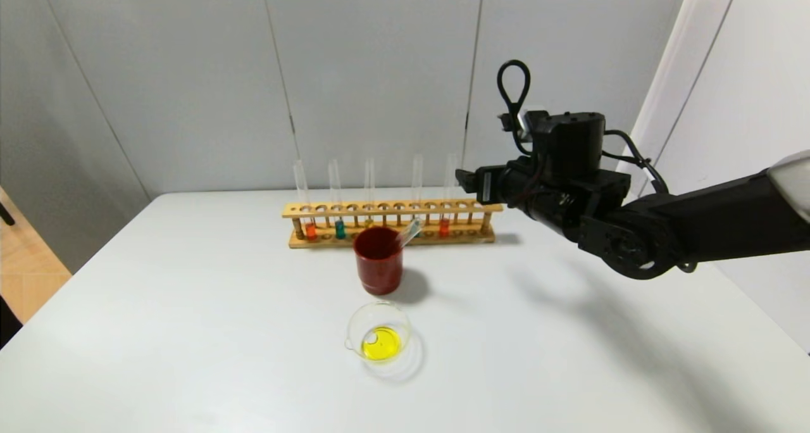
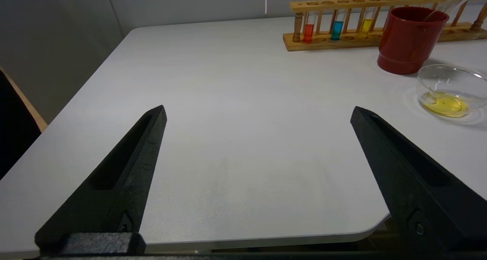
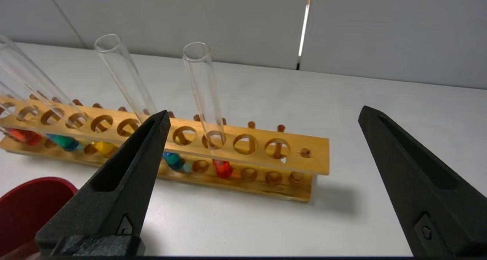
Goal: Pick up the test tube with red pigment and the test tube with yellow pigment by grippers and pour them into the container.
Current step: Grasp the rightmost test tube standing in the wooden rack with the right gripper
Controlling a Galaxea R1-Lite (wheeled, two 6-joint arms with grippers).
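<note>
No readable text, labels, brand names, numbers or signs appear in any of the three views.

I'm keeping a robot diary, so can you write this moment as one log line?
right gripper: open, above rack, facing red tube | left gripper: open, idle | container: holds yellow liquid

Right hand (image 3: 262, 115) raised, fingers spread wide; left hand (image 2: 258, 111) likewise spread.
</note>
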